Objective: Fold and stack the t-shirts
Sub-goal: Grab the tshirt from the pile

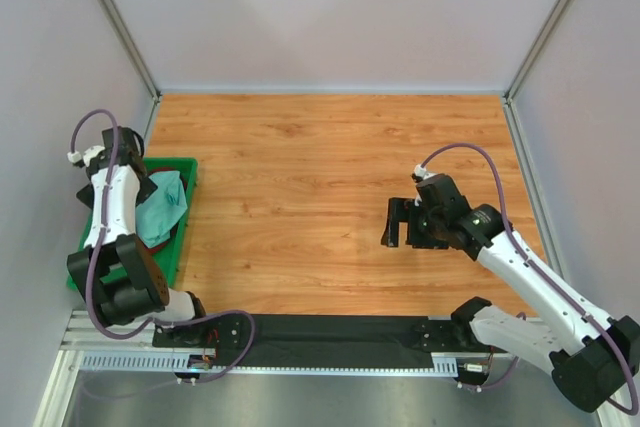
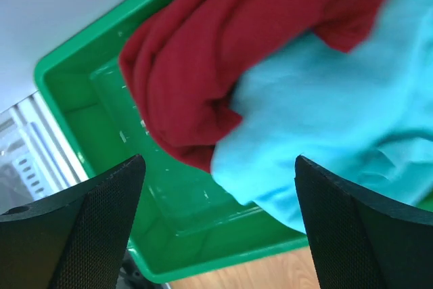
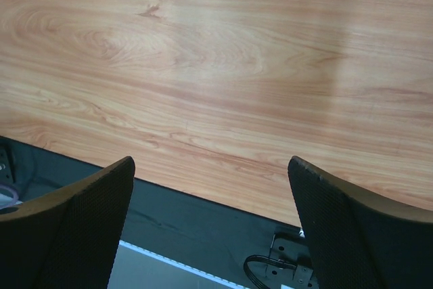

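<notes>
top view: mint t-shirt (image 1: 160,209) lies bunched in the green tray (image 1: 188,169) at 9 o'clock, so the left arm (image 1: 108,202) hangs over it, prob for a pick. right pincer (image 1: 400,224) hovers near 3 o'clock abv bare tabletop (image 1: 300,157), out of the way.
left wrist: left pincer (image 2: 218,164) spread wide, empty, abv where maroon t-shirt (image 2: 203,52) meets mint, maroon toward 11 o'clock.
right wrist: jaws wide, holding nothing, only wood below.

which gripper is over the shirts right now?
The left gripper: its camera looks down on the red shirt and teal shirt in the green tray. The right gripper hangs over bare wooden table.
</notes>
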Robot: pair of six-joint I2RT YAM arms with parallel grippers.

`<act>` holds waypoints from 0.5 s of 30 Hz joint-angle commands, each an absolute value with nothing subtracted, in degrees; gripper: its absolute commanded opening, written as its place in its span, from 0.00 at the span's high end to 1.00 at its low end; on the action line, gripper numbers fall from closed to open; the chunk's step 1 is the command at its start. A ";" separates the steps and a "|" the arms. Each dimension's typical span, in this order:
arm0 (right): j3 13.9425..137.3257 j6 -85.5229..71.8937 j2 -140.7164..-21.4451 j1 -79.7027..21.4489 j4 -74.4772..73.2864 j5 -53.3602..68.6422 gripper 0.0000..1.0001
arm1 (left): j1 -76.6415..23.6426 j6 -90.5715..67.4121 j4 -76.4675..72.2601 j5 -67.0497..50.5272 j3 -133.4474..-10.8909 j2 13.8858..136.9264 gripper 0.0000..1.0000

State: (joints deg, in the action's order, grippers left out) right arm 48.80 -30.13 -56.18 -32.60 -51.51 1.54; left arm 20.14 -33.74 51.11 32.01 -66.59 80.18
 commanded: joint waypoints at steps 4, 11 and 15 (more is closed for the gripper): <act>50.45 -25.67 -54.05 -30.68 -50.97 7.73 0.04 | 28.38 -28.06 47.40 27.89 -62.33 82.61 0.04; 51.77 -25.75 -53.96 -30.06 -52.56 7.21 0.04 | 30.06 -25.14 40.96 23.29 -59.24 84.81 0.39; 52.21 -26.37 -53.96 -30.06 -52.65 7.73 0.05 | 29.97 -27.41 45.76 25.74 -62.39 84.91 1.00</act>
State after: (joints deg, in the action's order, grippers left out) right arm 49.60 -26.92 -54.65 -30.28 -52.16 6.68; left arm 29.41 -26.76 44.51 25.19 -59.16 85.67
